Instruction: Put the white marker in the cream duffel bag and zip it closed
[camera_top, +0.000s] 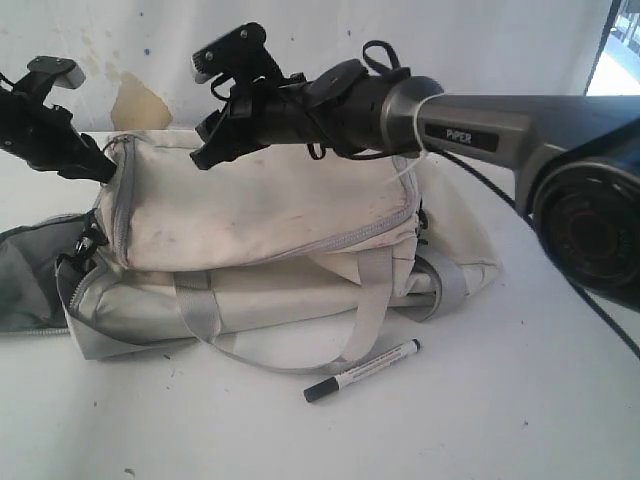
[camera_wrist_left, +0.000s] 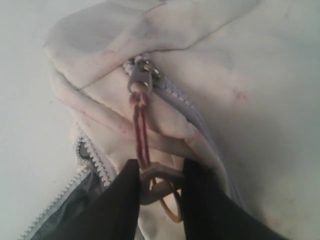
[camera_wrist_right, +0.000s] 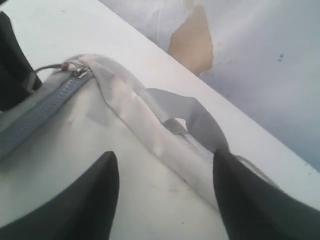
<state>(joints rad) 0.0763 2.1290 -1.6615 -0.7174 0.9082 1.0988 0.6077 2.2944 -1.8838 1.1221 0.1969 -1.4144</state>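
1. The left gripper (camera_top: 98, 163) (camera_wrist_left: 160, 182) is clenched on the pull tab (camera_wrist_left: 161, 172). A red cord (camera_wrist_left: 141, 130) runs from the tab, away from the gripper, to the zipper slider (camera_wrist_left: 142, 80) at an end corner of the cream duffel bag (camera_top: 270, 220).

2. The right gripper (camera_top: 208, 105) (camera_wrist_right: 165, 155) is released, with its 2 fingers (camera_wrist_right: 95, 200) partly open. It hovers above the bag's top panel, and no contact is visible. A grey webbing strap (camera_wrist_right: 185, 112) lies beyond the fingertips.

3. The white marker (camera_top: 362, 370) lies flat on the bench (camera_top: 500, 420), outside the bag and just in front of it. It is below and well apart from both grippers.
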